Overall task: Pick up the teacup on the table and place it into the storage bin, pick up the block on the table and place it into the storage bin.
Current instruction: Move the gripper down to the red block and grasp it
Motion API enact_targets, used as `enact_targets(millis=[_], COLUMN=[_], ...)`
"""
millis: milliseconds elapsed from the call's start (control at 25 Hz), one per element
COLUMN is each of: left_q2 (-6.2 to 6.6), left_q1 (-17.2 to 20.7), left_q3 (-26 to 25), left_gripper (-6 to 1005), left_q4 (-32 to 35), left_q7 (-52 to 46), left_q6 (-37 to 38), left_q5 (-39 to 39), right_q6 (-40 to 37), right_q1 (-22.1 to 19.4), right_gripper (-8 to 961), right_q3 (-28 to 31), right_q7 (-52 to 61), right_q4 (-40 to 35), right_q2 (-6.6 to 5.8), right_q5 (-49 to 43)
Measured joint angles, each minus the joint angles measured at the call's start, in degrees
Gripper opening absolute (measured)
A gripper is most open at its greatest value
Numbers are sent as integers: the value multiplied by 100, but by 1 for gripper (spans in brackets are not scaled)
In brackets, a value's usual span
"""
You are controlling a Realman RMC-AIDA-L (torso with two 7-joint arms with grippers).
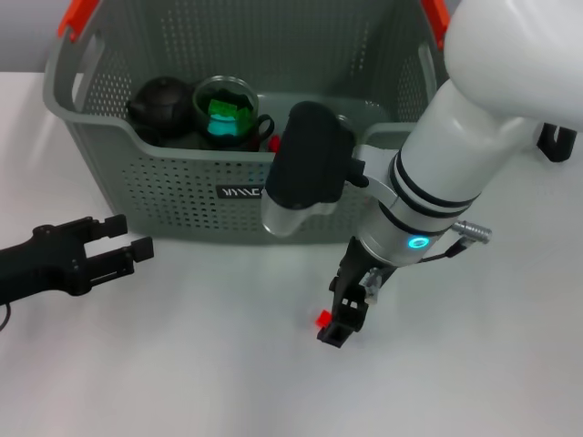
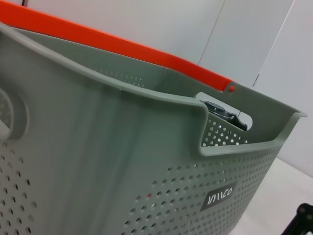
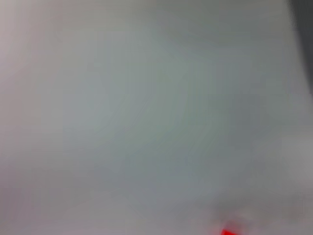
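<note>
Block (image 1: 322, 318) is lying on the desk (image 1: 182, 364) touching the right end effector (image 1: 339, 326), whose closure I cannot tell. A shallow pinch risks flicking it away. Left end effector (image 1: 123, 238) is idling, parted.

The storage bin (image 2: 98, 161) fills the view, its orange handle (image 2: 122, 49) along the far rim.

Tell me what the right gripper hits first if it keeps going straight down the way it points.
Most likely the small red block beside the right gripper tip, then the white table. Depth is unclear, so contact may already exist.
</note>
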Motion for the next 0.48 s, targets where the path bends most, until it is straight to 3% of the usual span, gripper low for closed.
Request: enact_targets(millis=[480], left_q2=[0], left_q1=[10], left_q3=[-3], left_gripper=[659], left_q4=[-21], left_q7=[8], left_q6=[-8], left_q5=[-1], right_q6=[352], right_q1=[61], right_gripper=[711], right_q3=[-101], right_q7=[1112], right_q4=[494], right_q2=[3], right_q5=[353])
